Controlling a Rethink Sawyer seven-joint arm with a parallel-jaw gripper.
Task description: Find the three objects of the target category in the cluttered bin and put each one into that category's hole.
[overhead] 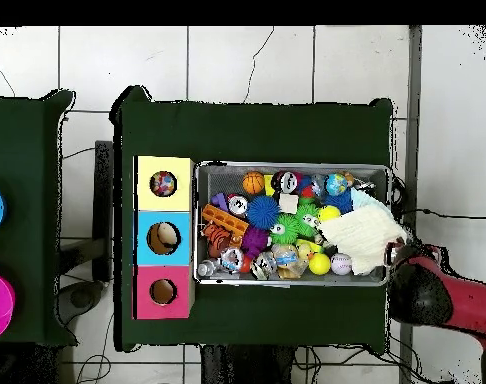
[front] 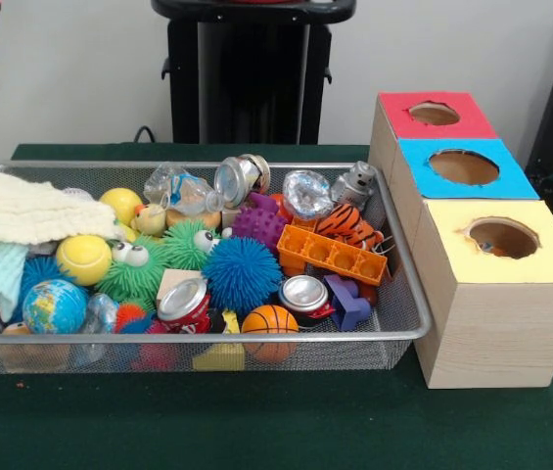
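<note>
A green-covered bench (front: 256, 431) fills the foreground. No brand name, label or writing can be read on anything.

On it sits a silver wire-mesh bin (front: 393, 328) crammed with toys and cans. Along the bin's near edge lie an orange toy basketball (front: 270, 321), a yellow block (front: 219, 356), a red drinks can (front: 184, 302) with a silver top, a second silver-topped can (front: 305, 294) and a purple plastic piece (front: 347, 302). To the left is a small globe ball (front: 54, 305). Just behind these are a blue spiky ball (front: 242, 273), a green fuzzy toy with googly eyes (front: 137, 269), a yellow tennis ball (front: 84, 258) and an orange plastic tray (front: 332, 255). Farther back lie a tiger-striped toy (front: 347, 225), a purple knobbly ball (front: 259, 221), a plain yellow ball (front: 121, 205), another silver can (front: 238, 179) on its side and crinkled clear plastic (front: 307, 192). A cream knitted cloth (front: 22, 211) drapes over the bin's left end.

Just beside the bin's right end stands a row of three pale wooden boxes, each with a round hole in a coloured top: yellow box (front: 540, 264) nearest, blue box (front: 506, 181) behind it, red box (front: 393, 117) farthest.

The red arm (overhead: 457, 305) shows in the overhead view at the bin's cloth-covered end; the gripper (overhead: 392, 262) is near the cloth, and whether it is spread or closed cannot be told.

Behind the bench is a pale wall; the floor is white tile.
</note>
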